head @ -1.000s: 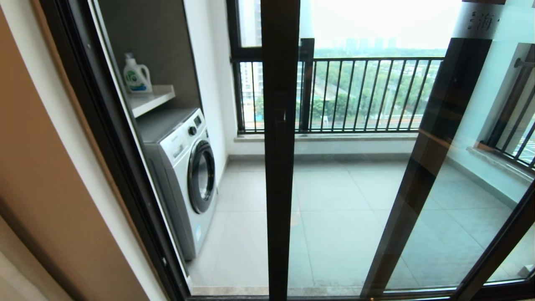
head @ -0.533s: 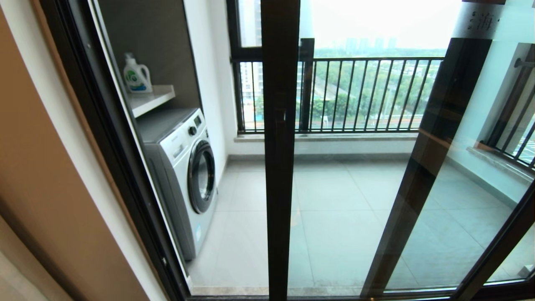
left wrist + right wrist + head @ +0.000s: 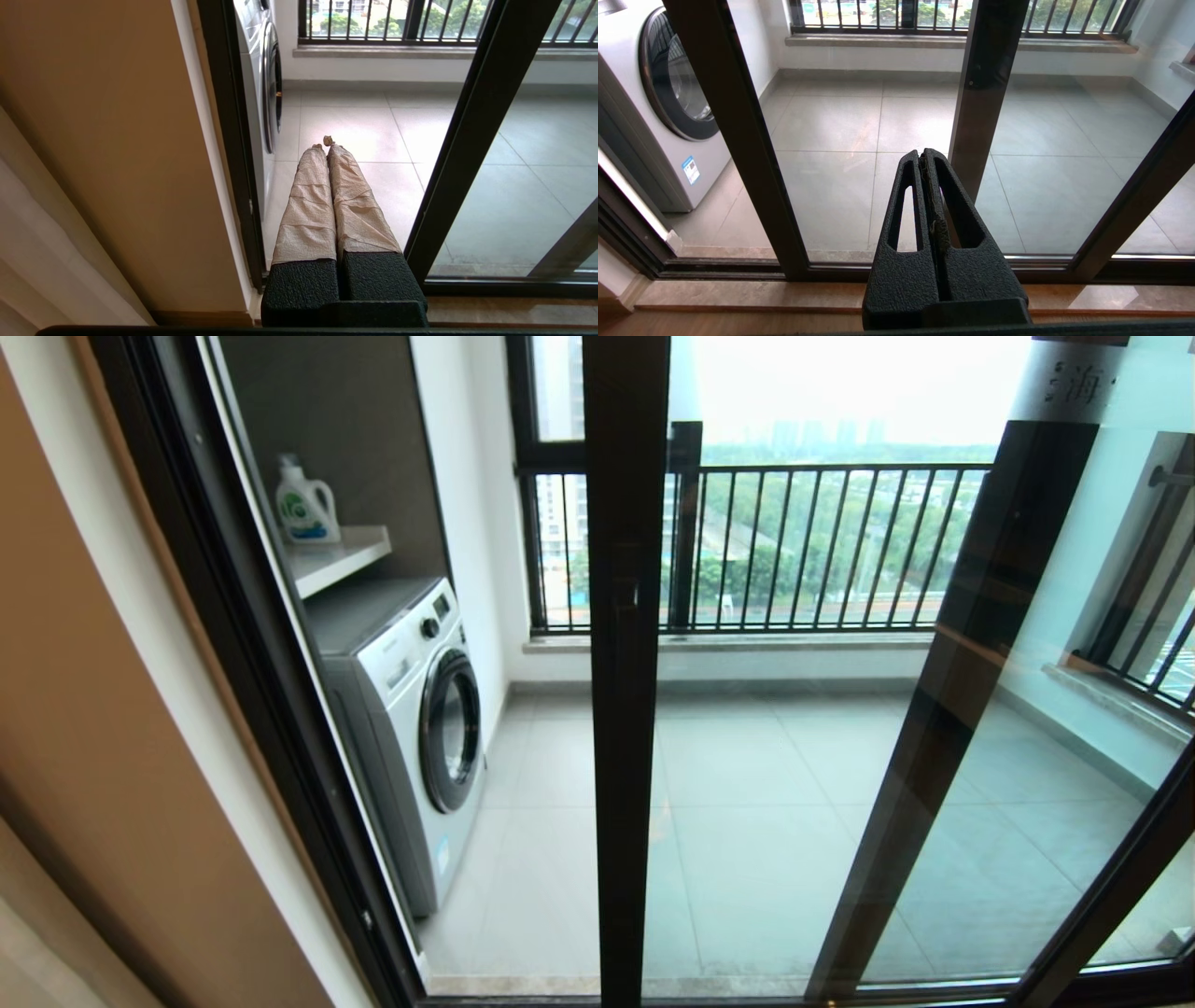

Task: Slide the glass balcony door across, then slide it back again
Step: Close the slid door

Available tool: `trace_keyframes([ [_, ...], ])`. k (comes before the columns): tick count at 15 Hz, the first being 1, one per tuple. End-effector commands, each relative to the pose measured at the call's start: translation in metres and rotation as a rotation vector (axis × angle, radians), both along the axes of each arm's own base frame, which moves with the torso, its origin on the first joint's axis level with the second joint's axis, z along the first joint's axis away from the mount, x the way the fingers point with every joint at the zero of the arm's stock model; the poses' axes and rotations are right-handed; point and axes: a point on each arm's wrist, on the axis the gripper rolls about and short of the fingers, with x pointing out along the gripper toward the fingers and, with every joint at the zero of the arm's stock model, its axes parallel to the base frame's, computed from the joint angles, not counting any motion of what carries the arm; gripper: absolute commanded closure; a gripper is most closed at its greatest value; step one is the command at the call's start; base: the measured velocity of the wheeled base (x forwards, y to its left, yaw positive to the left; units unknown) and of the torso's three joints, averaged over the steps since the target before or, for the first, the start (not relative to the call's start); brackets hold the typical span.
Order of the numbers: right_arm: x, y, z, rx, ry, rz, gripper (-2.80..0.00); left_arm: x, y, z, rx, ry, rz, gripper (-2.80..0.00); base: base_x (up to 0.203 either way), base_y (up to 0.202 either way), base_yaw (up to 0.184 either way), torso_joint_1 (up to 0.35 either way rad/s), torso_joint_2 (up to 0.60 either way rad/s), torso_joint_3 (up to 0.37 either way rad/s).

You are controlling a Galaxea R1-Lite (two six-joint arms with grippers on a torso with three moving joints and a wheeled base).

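Head view shows neither gripper; only the wrist views do. Left gripper [image 3: 325, 145], fingers paper-wrapped, jaws together, holds nothing, low near the doorway's left edge. Right gripper [image 3: 923, 156], jaws together, empty, faces the glass. The glass balcony door [image 3: 624, 709] stands partly open; its leading stile runs vertically, mid-doorway, washing machine [image 3: 411, 709] beyond the gap.

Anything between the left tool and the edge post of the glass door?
Nothing. In the left wrist view the left tool, shut, has only bare floor tile showing between it and the glass door's dark post.
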Motion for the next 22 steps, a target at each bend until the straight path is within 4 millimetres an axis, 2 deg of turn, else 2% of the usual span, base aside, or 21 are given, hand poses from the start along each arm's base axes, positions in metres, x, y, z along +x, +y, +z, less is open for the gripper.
trace_keyframes([
  [1, 0.000, 0.000, 0.000, -0.001, 0.003, 0.000, 0.00, 0.000, 0.000, 0.000, 0.001, 0.002, 0.000, 0.00, 0.000, 0.000, 0.000, 0.000, 0.00, 0.000],
  [7, 0.000, 0.000, 0.000, -0.001, 0.003, 0.002, 0.00, 0.000, 0.000, 0.000, 0.003, 0.011, 0.000, 0.00, 0.000, 0.000, 0.000, 0.000, 0.00, 0.000],
  [8, 0.000, 0.000, 0.000, -0.001, 0.002, 0.000, 0.00, 0.001, 0.000, 0.001, 0.024, 0.018, -0.005, 0.00, 0.000, 0.000, 0.000, 0.000, 0.00, 0.000],
  [10, 0.000, 0.000, 0.000, -0.001, 0.002, 0.001, 0.00, 0.005, -0.001, 0.004, 0.187, 0.048, -0.062, 0.00, 0.000, 0.000, 0.000, 0.000, 0.00, 0.000],
  [12, 0.000, 0.000, 0.000, -0.001, 0.003, 0.000, 0.00, 0.009, -0.002, 0.022, 0.213, 0.003, -0.104, 0.00, 0.000, 0.000, 0.000, 0.000, 0.00, 0.000],
  [14, 0.000, 0.000, 0.000, -0.001, 0.002, 0.000, 0.00, 0.017, -0.003, 0.068, 0.133, -0.020, -0.131, 0.00, 0.000, 0.000, 0.000, 0.000, 0.00, 0.000],
  [16, 0.000, 0.000, 0.000, -0.001, 0.002, 0.002, 0.00, 0.046, -0.004, 0.106, 0.070, 0.041, -0.148, 0.00, 0.000, 0.000, 0.000, 0.000, 0.00, 0.000],
  [18, 0.000, 0.000, 0.000, -0.001, 0.003, 0.002, 0.00, 0.090, -0.005, 0.138, 0.034, 0.059, -0.172, 0.00, 0.000, 0.000, 0.000, 0.000, 0.00, 0.000],
  [20, 0.000, 0.000, 0.000, -0.001, 0.003, 0.000, 0.00, 0.145, -0.013, 0.157, 0.011, 0.061, -0.228, 0.00, 0.000, 0.000, 0.000, 0.000, 0.00, 0.000],
  [22, 0.000, 0.000, 0.000, -0.001, 0.002, 0.000, 0.00, 0.197, -0.029, 0.173, -0.020, 0.049, -0.298, 0.00, 0.000, 0.000, 0.000, 0.000, 0.00, 0.000],
])
